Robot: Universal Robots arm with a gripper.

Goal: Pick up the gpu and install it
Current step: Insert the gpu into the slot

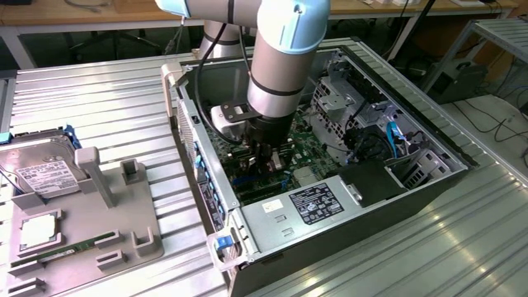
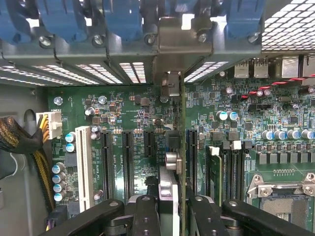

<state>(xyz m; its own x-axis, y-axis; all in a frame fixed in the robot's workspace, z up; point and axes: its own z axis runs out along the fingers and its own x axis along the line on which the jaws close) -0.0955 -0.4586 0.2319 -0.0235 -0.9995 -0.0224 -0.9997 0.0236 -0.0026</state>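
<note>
The gpu shows edge-on in the wrist view as a thin green board standing upright over the motherboard. Its silver metal bracket sits up against the case's rear slot openings. My gripper is shut on the card, with one black finger on each side of it. The board's lower edge lies between two black expansion slots, close to the one beside the memory sockets. In the exterior view, my gripper reaches straight down into the open computer case, low over the motherboard.
A grey holder on the exterior view's left carries a silver hard drive, a processor chip and a memory stick. Inside the case are the power supply, a drive cage, a cable bundle and a processor socket.
</note>
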